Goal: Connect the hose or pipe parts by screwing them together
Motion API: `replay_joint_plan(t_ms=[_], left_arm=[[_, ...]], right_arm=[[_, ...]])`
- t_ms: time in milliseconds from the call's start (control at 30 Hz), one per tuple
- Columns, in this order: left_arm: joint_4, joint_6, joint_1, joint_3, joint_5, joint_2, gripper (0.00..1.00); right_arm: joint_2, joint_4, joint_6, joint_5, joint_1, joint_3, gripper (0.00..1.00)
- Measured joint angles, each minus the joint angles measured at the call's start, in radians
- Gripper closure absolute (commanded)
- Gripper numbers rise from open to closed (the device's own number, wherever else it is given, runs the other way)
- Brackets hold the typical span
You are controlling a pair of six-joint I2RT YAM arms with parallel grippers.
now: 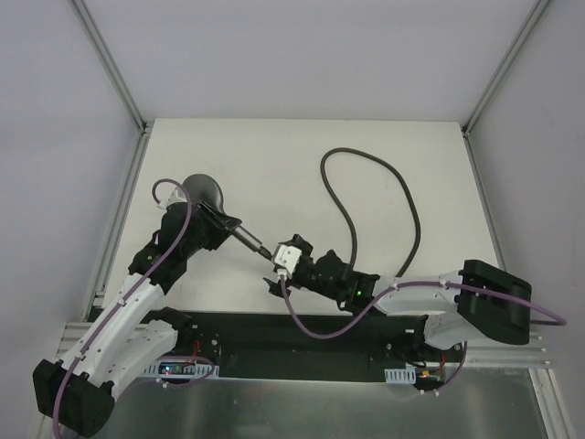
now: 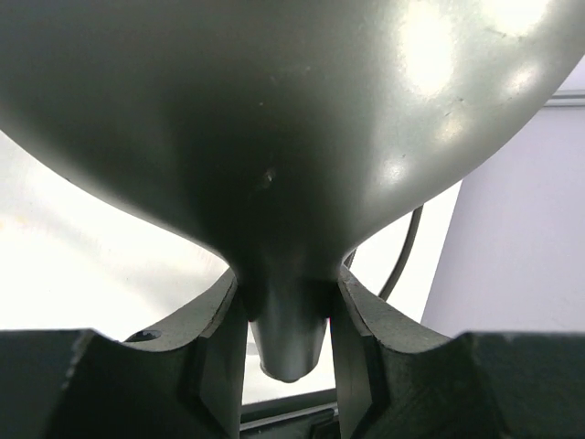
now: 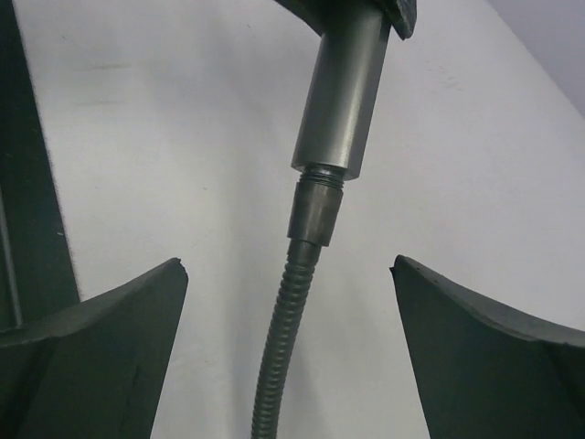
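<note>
White table (image 1: 274, 155), walls on three sides, both my arms coming in from the near edge. My left arm (image 1: 137, 293) angles up over the left half. My right arm (image 1: 430, 297) lies low along the near right and points left.

The hose (image 1: 402, 197) makes one tall loop on the right-middle of the table, and both legs run back down toward my right wrist. I can't make out its free end.

The head (image 1: 203, 194) is left of centre, with its handle (image 3: 343, 101) slanting down-right toward my right side. It hangs above it.

My left gripper (image 1: 215, 224) is clenched on the head's neck. The wrist view shows a finger (image 2: 219, 338) tight against each side, just where the bowl narrows.

My right gripper (image 1: 285, 259) is wide and grasping nothing. The hose runs up the middle of the gap, apart from both pads.

The fitting (image 3: 313, 212) sits on the handle's end, in line with it — a thin band of thread (image 3: 320, 174) shows between the two.
</note>
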Motion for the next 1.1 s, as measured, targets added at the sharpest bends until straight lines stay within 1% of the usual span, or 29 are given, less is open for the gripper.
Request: replay_joint_plan(t_ms=[100,233,333,367,433,467,533,567,667,767,833,867,1000,1067,1100], left_arm=[[-0.064,-0.023,0.0,0.038,-0.001,0.02,1.0],[-0.123,-0.045,0.0,0.061,-0.001,0.023,1.0],[-0.154,-0.055,0.0,0.067,-0.002,0.021,1.0],[-0.165,-0.056,0.0,0.068,-0.002,0.019,1.0],[-0.174,-0.063,0.0,0.068,-0.002,0.016,1.0],[-0.175,-0.064,0.0,0.068,-0.002,0.015,1.0],[-0.185,-0.07,0.0,0.068,-0.002,0.01,1.0],[-0.188,-0.074,0.0,0.068,-0.002,0.008,1.0],[-0.192,-0.103,0.003,0.069,-0.008,0.004,1.0],[-0.18,-0.098,0.003,0.07,-0.008,0.004,1.0],[-0.159,-0.086,0.003,0.064,0.002,-0.01,1.0],[-0.133,-0.074,0.003,0.053,0.011,-0.026,1.0],[0.059,-0.017,0.001,-0.068,0.051,-0.154,1.0],[0.19,0.019,0.001,-0.156,0.071,-0.22,1.0],[0.259,0.032,0.001,-0.203,0.084,-0.248,1.0]], right_arm=[[0.036,-0.033,-0.122,0.129,0.053,0.03,0.11],[0.134,-0.05,-0.252,0.26,0.098,0.116,0.16],[0.189,-0.052,-0.303,0.307,0.114,0.161,0.26],[0.204,-0.053,-0.316,0.315,0.118,0.173,0.35],[0.229,-0.06,-0.341,0.336,0.128,0.198,0.47],[0.238,-0.061,-0.354,0.342,0.13,0.208,0.61],[0.254,-0.065,-0.37,0.358,0.137,0.23,0.74],[0.258,-0.068,-0.37,0.365,0.14,0.238,0.86],[0.256,-0.062,-0.323,0.4,0.135,0.242,0.99],[0.232,-0.073,-0.245,0.346,0.109,0.237,0.99],[0.204,-0.079,-0.171,0.273,0.077,0.222,0.99],[0.186,-0.076,-0.126,0.213,0.049,0.21,0.99],[0.143,-0.026,0.093,-0.089,-0.101,0.166,0.99],[0.145,0.015,0.201,-0.225,-0.163,0.15,0.99],[0.148,0.036,0.24,-0.269,-0.184,0.142,0.99]])
